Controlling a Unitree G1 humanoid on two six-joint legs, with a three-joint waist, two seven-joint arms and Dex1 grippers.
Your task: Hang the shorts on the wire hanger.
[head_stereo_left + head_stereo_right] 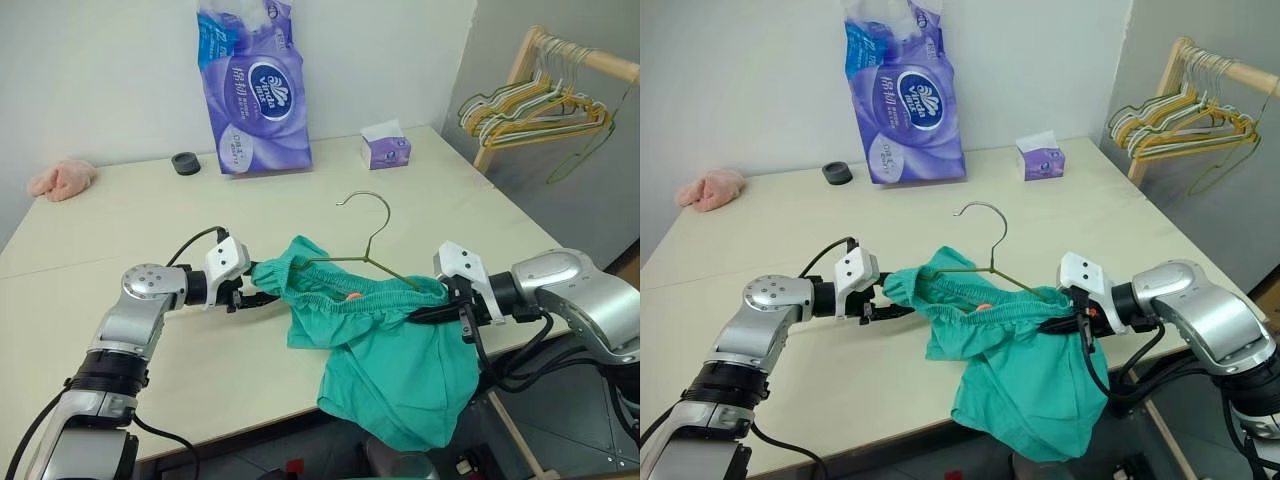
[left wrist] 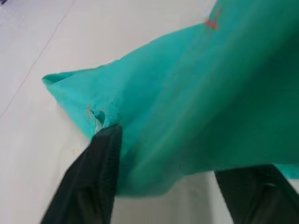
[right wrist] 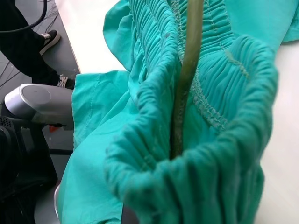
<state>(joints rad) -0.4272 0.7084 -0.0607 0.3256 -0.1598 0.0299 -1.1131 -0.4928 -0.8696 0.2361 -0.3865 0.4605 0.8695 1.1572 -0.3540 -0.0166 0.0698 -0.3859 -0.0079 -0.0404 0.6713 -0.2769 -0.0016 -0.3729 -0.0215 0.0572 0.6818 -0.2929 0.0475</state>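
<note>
Spanning a white-walled corner, the cream desk (image 1: 90, 300) carries a purple tissue pack (image 1: 255, 90) at its far edge. The teal-green fabric shorts (image 1: 385, 350) drape off the near edge, threaded on the olive-green wire hanger (image 1: 372, 240), hook pointing away. The left gripper (image 1: 262, 296) spreads apart beside the waistband; the right gripper (image 1: 425, 313) clamps shorts and hanger.

Head cameras look down over the table (image 1: 120, 250); both wrist cameras sit close against the shorts (image 2: 196, 107).
</note>
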